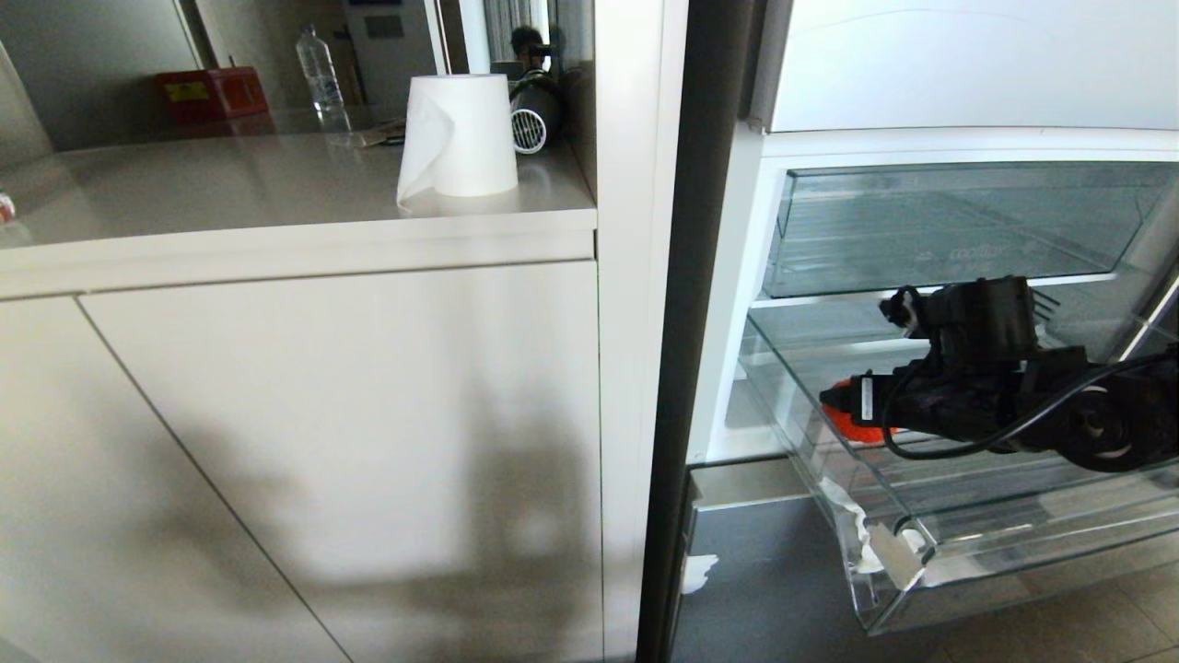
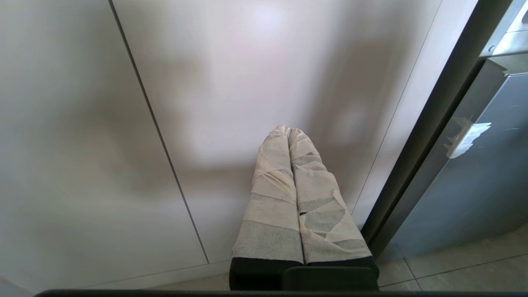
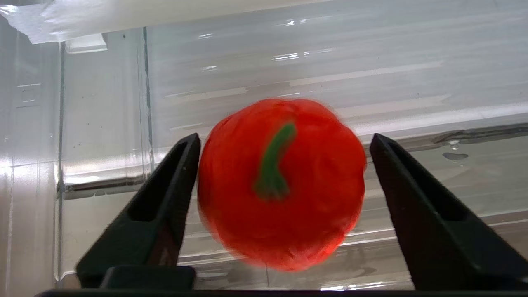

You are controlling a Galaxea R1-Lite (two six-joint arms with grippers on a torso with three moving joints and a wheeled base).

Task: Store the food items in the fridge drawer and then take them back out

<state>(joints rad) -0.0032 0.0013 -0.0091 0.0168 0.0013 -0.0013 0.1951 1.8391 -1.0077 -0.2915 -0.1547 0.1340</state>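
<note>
A red bell pepper (image 3: 284,185) at frame centre shows its green stem (image 3: 272,165) toward the camera. The right gripper (image 3: 284,194) fingers (image 3: 165,206) stand apart beside it, inside the clear fridge drawer (image 1: 921,571). The left gripper (image 2: 288,136) fingers are together.

Bright daylight; soft shadow on cabinet door (image 1: 350,442); red fruit (image 3: 280,183) motion-blurred.

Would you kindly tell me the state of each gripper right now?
Left gripper: shut, empty, parked by the cabinet door.
Right gripper: open, its fingers either side of the red fruit in the drawer.
</note>
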